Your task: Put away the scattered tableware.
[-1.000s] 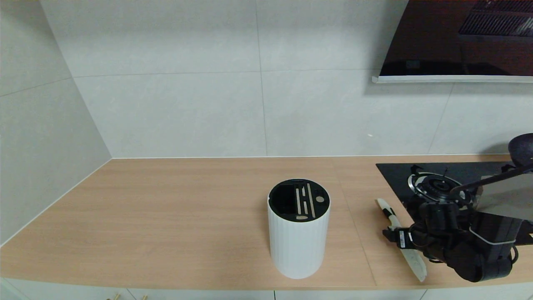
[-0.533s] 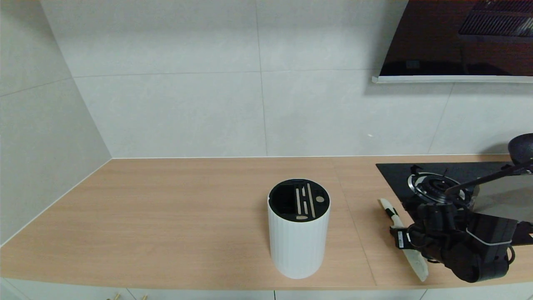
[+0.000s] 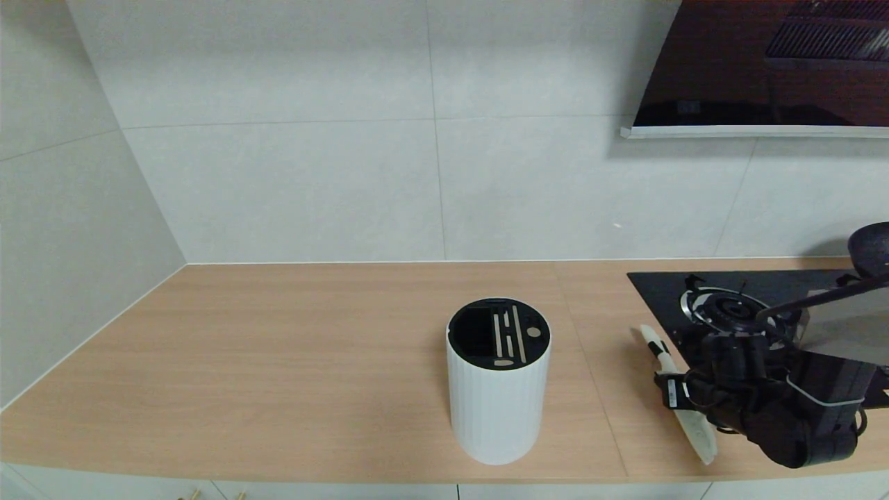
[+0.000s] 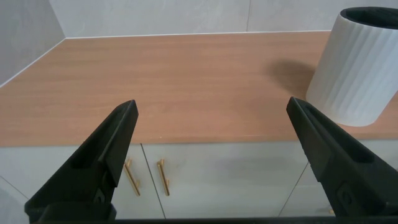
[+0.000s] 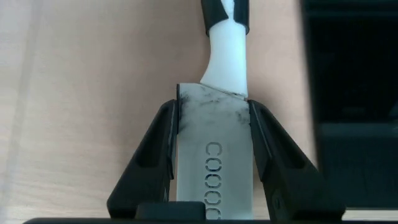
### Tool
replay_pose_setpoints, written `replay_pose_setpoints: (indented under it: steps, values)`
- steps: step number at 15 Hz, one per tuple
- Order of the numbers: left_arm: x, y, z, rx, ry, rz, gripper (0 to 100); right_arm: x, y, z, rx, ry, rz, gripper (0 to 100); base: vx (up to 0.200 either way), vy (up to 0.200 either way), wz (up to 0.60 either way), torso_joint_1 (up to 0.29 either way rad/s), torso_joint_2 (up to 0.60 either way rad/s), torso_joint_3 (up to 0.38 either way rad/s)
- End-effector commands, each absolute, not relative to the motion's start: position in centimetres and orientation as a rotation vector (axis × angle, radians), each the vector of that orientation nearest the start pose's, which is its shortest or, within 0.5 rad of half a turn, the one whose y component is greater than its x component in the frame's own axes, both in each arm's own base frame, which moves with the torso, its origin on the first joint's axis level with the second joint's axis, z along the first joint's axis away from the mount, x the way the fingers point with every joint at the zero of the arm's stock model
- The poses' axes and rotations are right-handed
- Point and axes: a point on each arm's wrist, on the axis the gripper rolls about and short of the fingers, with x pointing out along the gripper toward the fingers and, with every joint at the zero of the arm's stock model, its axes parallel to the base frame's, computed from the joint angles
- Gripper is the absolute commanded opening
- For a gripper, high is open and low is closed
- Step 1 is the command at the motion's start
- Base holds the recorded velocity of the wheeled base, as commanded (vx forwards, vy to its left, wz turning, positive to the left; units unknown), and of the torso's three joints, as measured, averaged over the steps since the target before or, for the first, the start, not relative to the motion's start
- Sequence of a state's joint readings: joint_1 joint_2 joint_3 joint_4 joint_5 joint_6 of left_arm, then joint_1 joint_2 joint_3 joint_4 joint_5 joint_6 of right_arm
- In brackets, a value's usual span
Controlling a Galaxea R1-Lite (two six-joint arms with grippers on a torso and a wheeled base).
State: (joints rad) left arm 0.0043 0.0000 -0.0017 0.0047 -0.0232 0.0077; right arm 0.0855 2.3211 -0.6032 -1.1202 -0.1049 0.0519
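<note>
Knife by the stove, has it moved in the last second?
Yes, slightly. The knife, held in the right gripper, has shifted toward the stove edge and away from the white holder.

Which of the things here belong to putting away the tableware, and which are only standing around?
For the job: knife, gripped by the right tool; white slotted holder.
Just standing by: gas stove; range hood; cabinet handles.

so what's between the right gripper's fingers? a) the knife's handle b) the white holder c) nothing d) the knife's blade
d: the right wrist view shows the fingers of the right gripper on either side of the marbled blade of the knife, its white handle sticking out beyond them
</note>
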Motion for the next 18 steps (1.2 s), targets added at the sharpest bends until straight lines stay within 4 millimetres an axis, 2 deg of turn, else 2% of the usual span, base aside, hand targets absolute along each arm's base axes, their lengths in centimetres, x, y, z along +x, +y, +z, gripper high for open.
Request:
replay_pose_setpoints:
  steps: [1, 6, 9, 15, 16, 18]
  values:
    - [-2.3, -0.1, 7.5, 0.008, 0.003, -0.018, 100, 33.0, 2.6, 2.1, 0.011, 0.482, -0.034, 0, 0.000, 0.000, 0.00, 0.000, 0.00, 0.000]
    - [-2.3, -0.1, 7.5, 0.008, 0.003, -0.018, 100, 29.9, 3.3, 9.9, 0.056, 0.395, -0.002, 0, 0.000, 0.000, 0.00, 0.000, 0.00, 0.000]
    - [-2.3, -0.1, 7.5, 0.008, 0.003, -0.018, 100, 28.3, 4.0, 12.7, 0.055, 0.352, 0.031, 0, 0.000, 0.000, 0.00, 0.000, 0.00, 0.000]
    - [-2.3, -0.1, 7.6, 0.012, 0.001, -0.018, 100, 25.4, 5.1, 16.4, 0.060, 0.256, 0.090, 0, 0.000, 0.000, 0.00, 0.000, 0.00, 0.000]
    - [-2.3, -0.1, 7.6, 0.014, 0.000, -0.020, 100, 24.3, 5.1, 18.0, 0.063, 0.225, 0.102, 0, 0.000, 0.000, 0.00, 0.000, 0.00, 0.000]
    - [-2.5, -0.2, 8.5, 0.045, -0.023, -0.069, 100, 24.1, 5.2, 19.9, 0.066, 0.195, 0.115, 0, 0.000, 0.000, 0.00, 0.000, 0.00, 0.000]
